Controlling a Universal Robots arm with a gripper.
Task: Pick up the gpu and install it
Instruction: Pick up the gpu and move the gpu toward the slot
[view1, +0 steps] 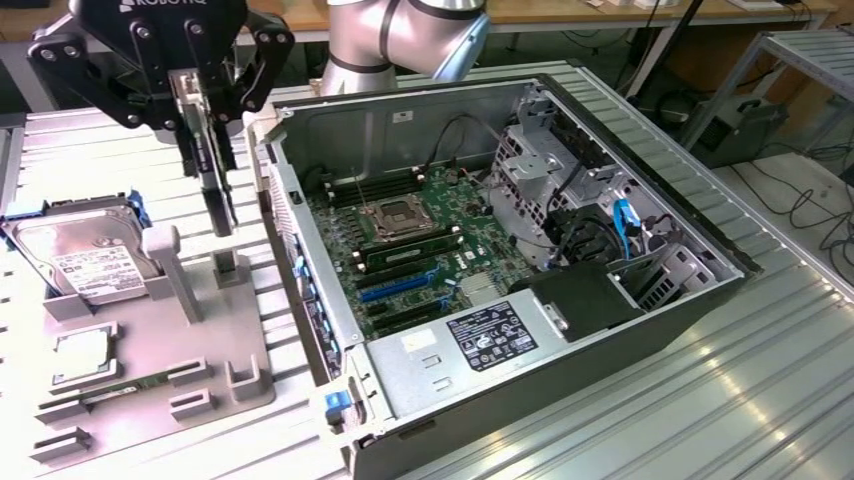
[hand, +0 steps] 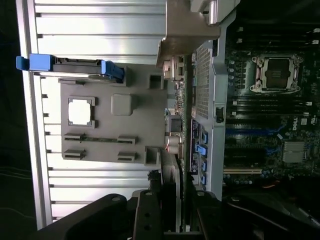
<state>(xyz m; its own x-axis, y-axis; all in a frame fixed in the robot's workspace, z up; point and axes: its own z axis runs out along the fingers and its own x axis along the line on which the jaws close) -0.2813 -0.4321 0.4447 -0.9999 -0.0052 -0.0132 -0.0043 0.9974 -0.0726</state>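
The gpu (view1: 216, 180) hangs edge-on as a thin dark card, lifted clear above the grey holder tray (view1: 220, 345) at the exterior view's left. My gripper (view1: 200, 100) is shut on its upper edge. In the wrist view the gpu (hand: 176, 125) runs as a narrow strip from my gripper (hand: 172, 205) out to its silver end bracket (hand: 187, 30). There it lies between the holder tray (hand: 135, 120) and the wall of the open computer case (hand: 215, 100). The motherboard (view1: 414, 255) with blue slots (view1: 398, 288) lies inside the case (view1: 667, 300), to the exterior view's right of the card.
On the holder tray stand a silver hard drive (view1: 83, 262) with blue rails, a square processor chip (view1: 80, 358) and a narrow green memory stick (view1: 127, 392). Drive cages and cables (view1: 587, 215) fill the case's far side. Slatted metal table (view1: 747, 400) surrounds everything.
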